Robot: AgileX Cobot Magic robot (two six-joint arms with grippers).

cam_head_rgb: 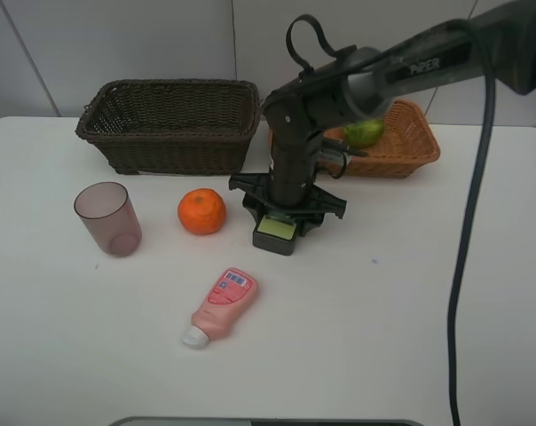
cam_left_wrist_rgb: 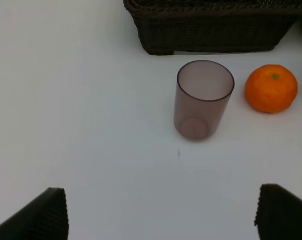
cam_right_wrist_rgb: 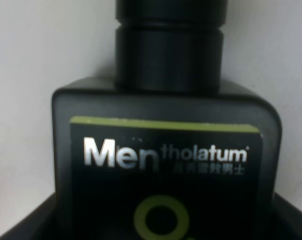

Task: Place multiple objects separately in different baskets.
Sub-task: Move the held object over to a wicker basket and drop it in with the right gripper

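Note:
My right gripper (cam_head_rgb: 284, 213) reaches across the middle and holds the dark green-labelled bottle (cam_head_rgb: 276, 232), which lies on the table. In the right wrist view the bottle (cam_right_wrist_rgb: 163, 150) fills the frame between the fingertips (cam_right_wrist_rgb: 21, 227). The orange (cam_head_rgb: 201, 211) and purple cup (cam_head_rgb: 108, 218) sit in front of the dark brown basket (cam_head_rgb: 170, 124). The pink tube (cam_head_rgb: 222, 304) lies nearer the front. The green lime (cam_head_rgb: 364, 133) lies in the light tan basket (cam_head_rgb: 414, 146). My left gripper (cam_left_wrist_rgb: 161, 215) is open and empty, short of the cup (cam_left_wrist_rgb: 201, 100) and orange (cam_left_wrist_rgb: 271, 88).
The right arm (cam_head_rgb: 383, 75) and its cable (cam_head_rgb: 468, 248) cross above the tan basket and the right half of the white table (cam_head_rgb: 410, 311). The dark basket's wall (cam_left_wrist_rgb: 211, 30) lies just beyond the cup in the left wrist view.

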